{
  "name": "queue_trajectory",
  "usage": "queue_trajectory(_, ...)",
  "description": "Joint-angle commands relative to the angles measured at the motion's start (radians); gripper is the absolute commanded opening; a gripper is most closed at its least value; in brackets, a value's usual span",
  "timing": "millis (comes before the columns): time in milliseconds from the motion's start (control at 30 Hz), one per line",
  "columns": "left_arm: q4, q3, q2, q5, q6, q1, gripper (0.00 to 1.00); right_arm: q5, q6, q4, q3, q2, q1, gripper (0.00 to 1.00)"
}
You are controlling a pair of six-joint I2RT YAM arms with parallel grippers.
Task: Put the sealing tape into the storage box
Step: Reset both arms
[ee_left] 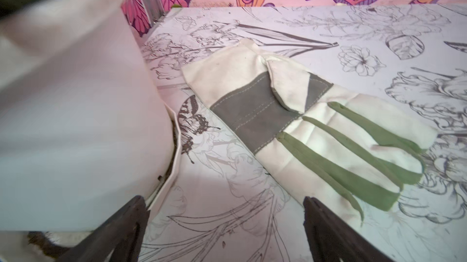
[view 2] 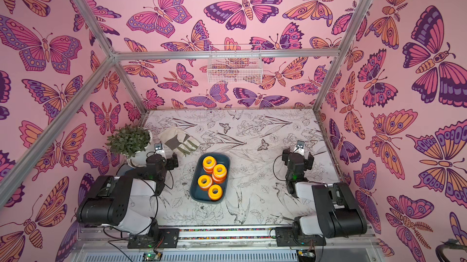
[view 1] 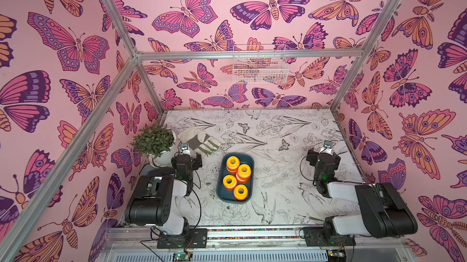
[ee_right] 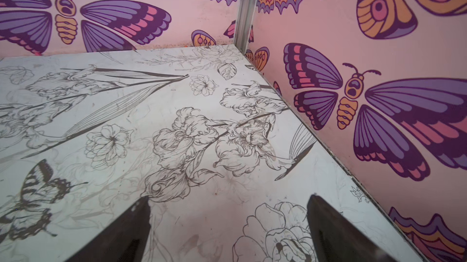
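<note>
Four orange sealing tape spools (view 1: pixel 243 172) sit inside the teal storage box (view 1: pixel 220 193); left pincer (ee_left: pixel 225 205) and right pincer (ee_right: pixel 228 201) spread, empty.

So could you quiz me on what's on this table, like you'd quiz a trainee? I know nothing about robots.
1. How many yellow tops of sealing tape show in the storage box?
2. True or false: the right claw is holding a spool.
3. What lies next to the potted plant? A) a glove B) scissors C) a cup

Key: 1. Four. 2. False: it is open and empty. 3. A.
</note>
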Motion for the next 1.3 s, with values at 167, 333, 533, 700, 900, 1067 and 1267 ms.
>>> queue_trajectory(167, 0.012, 0.062, 0.000, 0.165, 0.018, 0.027, 1.00, -0.211, 0.034, -0.058, 0.103, 0.063, -0.079, 0.99)
queue_trajectory(333, 0.010, 0.062, -0.001, 0.173, 0.010, 0.036, 1.00, -0.248, 0.049, -0.121, 0.120, 0.044, -0.103, 0.99)
queue_trajectory(533, 0.012, 0.061, -0.003, 0.171, 0.011, 0.036, 1.00, -0.249, 0.050, -0.136, 0.122, 0.038, -0.102, 0.99)
queue_trajectory(700, 0.012, 0.061, -0.002, 0.170, 0.010, 0.036, 1.00, -0.249, 0.048, -0.135, 0.120, 0.036, -0.103, 0.99)
queue_trajectory(900, 0.011, 0.060, -0.003, 0.170, 0.010, 0.036, 1.00, -0.249, 0.048, -0.132, 0.120, 0.039, -0.102, 0.99)
queue_trajectory(1067, 0.012, 0.061, -0.003, 0.171, 0.011, 0.036, 1.00, -0.250, 0.048, -0.133, 0.120, 0.038, -0.103, 0.99)
queue_trajectory(1267, 0.012, 0.060, -0.001, 0.170, 0.011, 0.036, 1.00, -0.250, 0.048, -0.150, 0.133, 0.046, -0.103, 0.99)
